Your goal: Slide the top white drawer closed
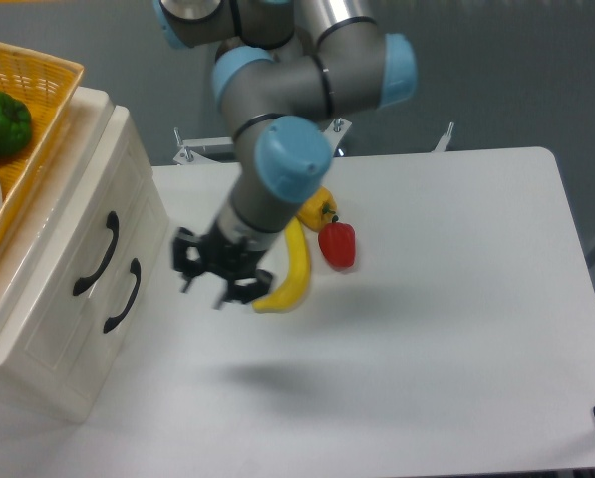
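Top white drawer (90,247) flush — tool (205,295) apart, empty.

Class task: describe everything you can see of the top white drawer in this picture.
The top white drawer is the upper of two glossy white plastic fronts on the white cabinet. It has one curved black handle. It sits flush with the cabinet face, so it looks closed. Nothing touches it; the black two-finger gripper hangs apart, over the white table.

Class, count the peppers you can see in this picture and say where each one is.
3. A green pepper lies in the basket on the cabinet; a yellow pepper and a red pepper lie on the table, beside the banana. The basket is cut off, so more may be hidden.
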You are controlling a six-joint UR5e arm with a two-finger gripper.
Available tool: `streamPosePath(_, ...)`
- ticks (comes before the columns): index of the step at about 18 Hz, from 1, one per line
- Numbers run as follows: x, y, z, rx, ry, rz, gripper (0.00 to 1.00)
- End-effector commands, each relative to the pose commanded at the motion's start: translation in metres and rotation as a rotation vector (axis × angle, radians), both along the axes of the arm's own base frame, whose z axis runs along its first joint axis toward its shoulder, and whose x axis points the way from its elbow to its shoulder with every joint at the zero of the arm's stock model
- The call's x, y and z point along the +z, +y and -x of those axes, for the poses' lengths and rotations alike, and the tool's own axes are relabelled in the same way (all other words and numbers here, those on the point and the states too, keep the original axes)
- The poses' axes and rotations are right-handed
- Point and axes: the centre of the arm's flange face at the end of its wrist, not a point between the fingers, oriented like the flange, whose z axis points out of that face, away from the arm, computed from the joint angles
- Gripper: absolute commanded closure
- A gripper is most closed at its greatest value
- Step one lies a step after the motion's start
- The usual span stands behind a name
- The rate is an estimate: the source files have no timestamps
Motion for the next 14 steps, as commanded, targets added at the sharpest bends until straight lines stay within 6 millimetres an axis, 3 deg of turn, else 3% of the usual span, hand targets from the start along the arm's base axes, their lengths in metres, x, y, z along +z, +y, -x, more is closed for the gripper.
streamPosePath(5, -0.011, -0.061, 0.100, 0.067, 0.102, 0.060, 0.00)
streamPosePath(10, -0.024, -0.142, 0.173, -0.236, 0.251, 0.097, 0.00)
streamPosePath(12, -0.027, -0.165, 0.193, -0.400, 0.320, 0.091, 0.00)
streamPosePath(14, -0.040, -0.174, 0.212, -0.524, 0.356, 0.096, 0.00)
